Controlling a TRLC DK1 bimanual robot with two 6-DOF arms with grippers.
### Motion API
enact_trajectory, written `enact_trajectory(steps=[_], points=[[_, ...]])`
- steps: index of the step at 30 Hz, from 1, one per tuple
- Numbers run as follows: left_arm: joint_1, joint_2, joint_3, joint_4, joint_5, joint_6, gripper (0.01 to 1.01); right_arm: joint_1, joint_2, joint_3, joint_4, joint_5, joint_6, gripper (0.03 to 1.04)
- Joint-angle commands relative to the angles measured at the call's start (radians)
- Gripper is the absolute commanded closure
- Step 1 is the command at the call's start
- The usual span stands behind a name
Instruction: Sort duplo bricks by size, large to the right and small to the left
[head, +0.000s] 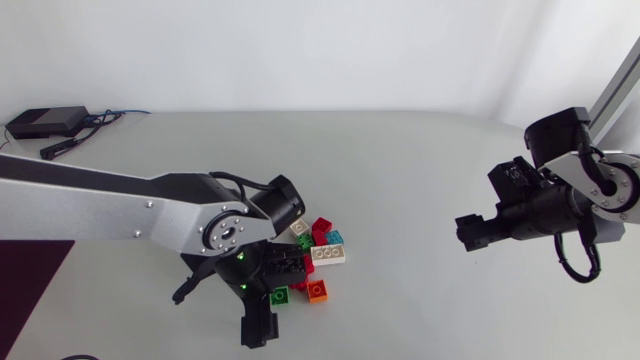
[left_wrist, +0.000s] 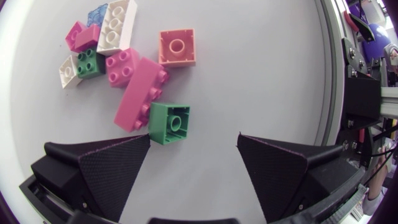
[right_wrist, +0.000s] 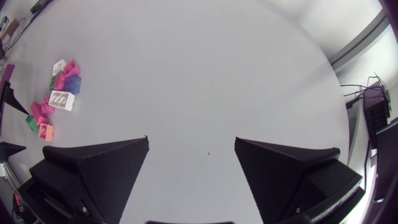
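Note:
A pile of duplo bricks (head: 312, 258) lies at the table's middle front. It holds a long white brick (head: 328, 255), red ones (head: 322, 228), a small green brick (head: 279, 295) and a small orange one (head: 317, 291). My left gripper (head: 262, 305) hangs open over the pile's near-left end. In the left wrist view the gripper (left_wrist: 194, 135) has the green brick (left_wrist: 169, 122) just ahead of one fingertip, not touching. A long pink brick (left_wrist: 142, 93), the orange brick (left_wrist: 177, 47) and the white brick (left_wrist: 117, 25) lie further ahead. My right gripper (head: 470, 232) is open, empty, far right of the pile (right_wrist: 56, 93).
A black box with cables (head: 45, 122) sits at the table's back left corner. The table's front edge (left_wrist: 324, 74) runs close beside the left gripper. Bare tabletop (head: 410, 200) stretches between the pile and the right gripper (right_wrist: 191, 138).

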Motion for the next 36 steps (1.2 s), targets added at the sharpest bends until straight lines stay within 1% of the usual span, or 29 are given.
enact_trajectory(steps=[1, 4, 10, 11, 14, 19, 21, 23, 24, 28, 29, 32, 36], points=[[0.0, 0.037, 0.003, -0.004, 0.007, 0.032, 0.054, 0.009, 0.007, -0.039, 0.009, -0.009, -0.018, 0.07], [-0.002, 0.044, 0.006, 0.0, 0.007, 0.032, 0.074, 0.006, 0.016, -0.051, 0.025, -0.018, -0.024, 0.07], [0.012, 0.061, 0.014, 0.019, 0.001, 0.024, 0.075, -0.009, 0.019, -0.064, 0.032, -0.031, -0.041, 0.07], [0.013, 0.061, 0.021, 0.021, 0.001, 0.016, 0.061, -0.009, 0.019, -0.067, 0.033, -0.032, -0.041, 0.07], [0.015, 0.063, 0.052, 0.046, 0.001, -0.024, 0.057, -0.009, 0.019, -0.07, 0.036, -0.034, -0.041, 0.07], [0.009, 0.135, 0.1, 0.081, 0.0, -0.067, 0.061, -0.009, 0.018, -0.07, 0.036, -0.048, -0.041, 0.07], [0.001, 0.167, 0.112, 0.081, 0.0, -0.073, 0.111, -0.009, 0.018, -0.071, 0.035, -0.048, -0.041, 0.07], [-0.005, 0.19, 0.109, 0.081, 0.0, -0.076, 0.2, -0.012, 0.018, -0.071, 0.032, -0.048, -0.042, 0.07], [-0.007, 0.195, 0.106, 0.081, -0.002, -0.076, 0.261, -0.017, 0.014, -0.071, 0.03, -0.048, -0.045, 0.07], [-0.005, 0.182, 0.086, 0.09, 0.0, -0.076, 0.626, -0.032, 0.008, -0.068, 0.025, -0.048, -0.051, 0.07], [0.001, 0.173, 0.08, 0.09, 0.0, -0.076, 0.649, -0.032, 0.007, -0.068, 0.025, -0.048, -0.051, 0.07], [0.009, 0.138, 0.057, 0.09, 0.0, -0.07, 0.667, -0.032, 0.005, -0.073, 0.024, -0.048, -0.05, 0.07], [0.027, 0.07, -0.012, 0.099, 0.0, -0.054, 0.674, -0.032, 0.001, -0.076, 0.018, -0.048, -0.047, 0.07]])
